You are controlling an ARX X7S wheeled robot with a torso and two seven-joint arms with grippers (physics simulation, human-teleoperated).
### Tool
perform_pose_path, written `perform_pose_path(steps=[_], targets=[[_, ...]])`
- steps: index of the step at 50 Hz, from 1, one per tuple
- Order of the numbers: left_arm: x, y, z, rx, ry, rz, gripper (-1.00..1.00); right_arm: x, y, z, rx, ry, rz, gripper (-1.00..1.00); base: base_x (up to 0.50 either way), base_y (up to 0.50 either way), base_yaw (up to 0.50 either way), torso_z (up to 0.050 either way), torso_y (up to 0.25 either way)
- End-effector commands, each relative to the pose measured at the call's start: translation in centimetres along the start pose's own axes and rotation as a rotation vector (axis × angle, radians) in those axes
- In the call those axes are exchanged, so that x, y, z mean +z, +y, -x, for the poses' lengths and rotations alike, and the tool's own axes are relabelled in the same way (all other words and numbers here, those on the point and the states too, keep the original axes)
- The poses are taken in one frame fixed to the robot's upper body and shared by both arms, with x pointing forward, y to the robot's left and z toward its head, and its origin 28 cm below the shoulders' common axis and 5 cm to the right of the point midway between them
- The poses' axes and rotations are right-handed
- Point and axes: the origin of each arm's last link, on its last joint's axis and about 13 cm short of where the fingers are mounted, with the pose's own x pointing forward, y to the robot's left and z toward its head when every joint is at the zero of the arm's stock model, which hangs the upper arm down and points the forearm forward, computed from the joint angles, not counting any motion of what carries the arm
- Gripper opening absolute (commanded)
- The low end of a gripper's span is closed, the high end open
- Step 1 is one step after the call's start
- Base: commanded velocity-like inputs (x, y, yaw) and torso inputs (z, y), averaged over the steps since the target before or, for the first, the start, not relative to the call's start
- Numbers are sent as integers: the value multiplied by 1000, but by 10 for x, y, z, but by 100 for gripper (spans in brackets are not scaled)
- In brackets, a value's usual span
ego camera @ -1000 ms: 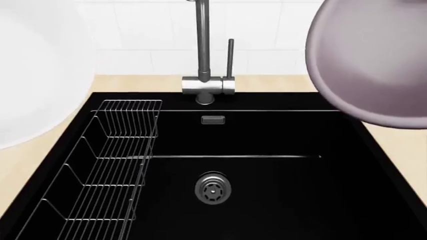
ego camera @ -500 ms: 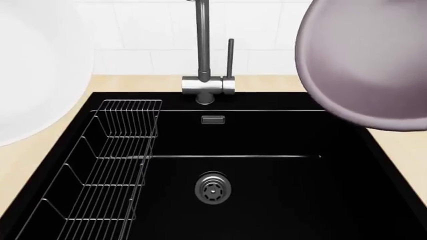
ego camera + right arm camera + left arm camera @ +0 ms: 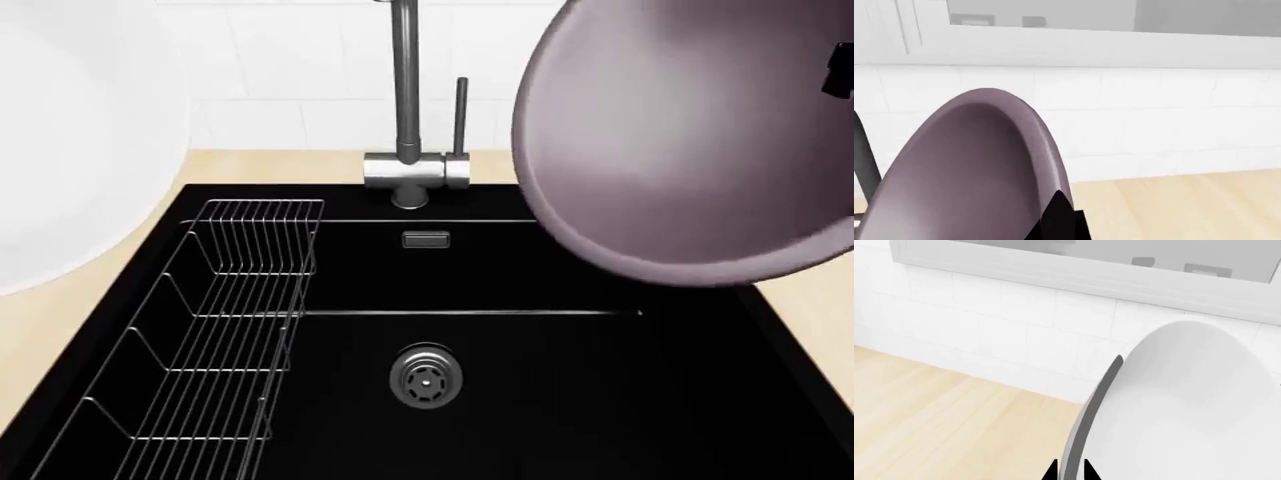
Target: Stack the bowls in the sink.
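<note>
The black sink [image 3: 574, 400] fills the lower head view. A white bowl [image 3: 67, 140] hangs tilted above the counter left of it. My left gripper [image 3: 1069, 473] is shut on the white bowl [image 3: 1187, 410], one dark fingertip on each side of its rim. A purplish-grey bowl [image 3: 681, 140] hangs tilted over the sink's back right corner, its hollow facing me. My right gripper [image 3: 1049, 220] is shut on the rim of this bowl [image 3: 967, 175]; a dark fingertip shows on each side of the rim.
A steel faucet [image 3: 404, 100] stands at the sink's back edge, close to the left of the dark bowl. A wire rack [image 3: 214, 340] runs along the sink's left side. A round drain [image 3: 426, 376] sits in the basin floor. Wooden counter [image 3: 814, 310] and white tiled wall surround it.
The purplish-grey bowl has moved left and slightly down, from over the right counter edge to over the sink's back right. The white bowl has barely shifted.
</note>
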Motion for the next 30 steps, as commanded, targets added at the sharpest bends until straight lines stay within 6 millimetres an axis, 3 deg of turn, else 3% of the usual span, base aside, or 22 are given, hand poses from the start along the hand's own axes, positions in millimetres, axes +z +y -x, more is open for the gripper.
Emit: perform_pose_path(steps=[1,12,30], targets=[[2,1,4,-2,-24,10,-100,0,18,-12,76,60,10,-100,18,0,0,10,0],[1,1,4,0,-20,9,-100,-14,31,-27,148,149,-30,-100,18,0,0,0,1],[1,2,3,-1,-21,7,-100,-32,37,-31,241,261,4,-100,18,0,0,0,1]])
